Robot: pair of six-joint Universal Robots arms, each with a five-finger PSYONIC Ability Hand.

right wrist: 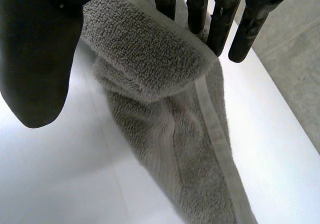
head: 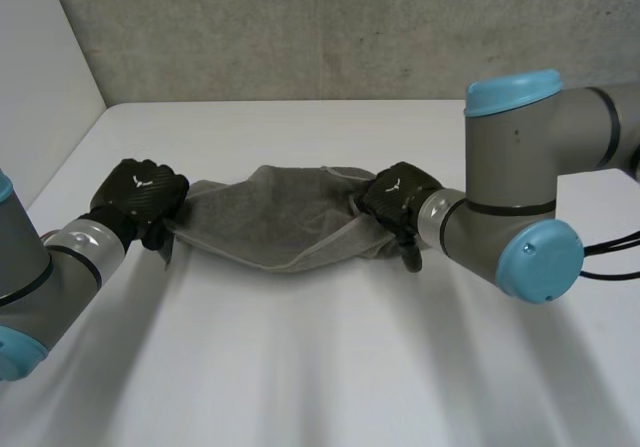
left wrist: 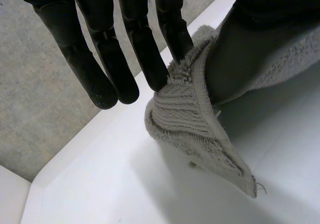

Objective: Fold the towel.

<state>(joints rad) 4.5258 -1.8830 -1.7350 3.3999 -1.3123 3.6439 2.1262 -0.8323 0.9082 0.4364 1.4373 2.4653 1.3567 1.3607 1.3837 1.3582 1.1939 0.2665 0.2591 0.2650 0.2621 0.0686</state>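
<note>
Towel (head: 270, 219): grey terry, bunched lengthwise.

Bright, diffuse light, prob. overhead; soft shadow under towel (head: 270, 229).

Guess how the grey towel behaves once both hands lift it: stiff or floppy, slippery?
Probably floppy: pinched at its ends by the left hand and right hand, the towel droops and bunches between them. Likely not slippery: its looped pile should catch on the fingers. The corner below the left hand hangs limp, so it may trail.
</note>
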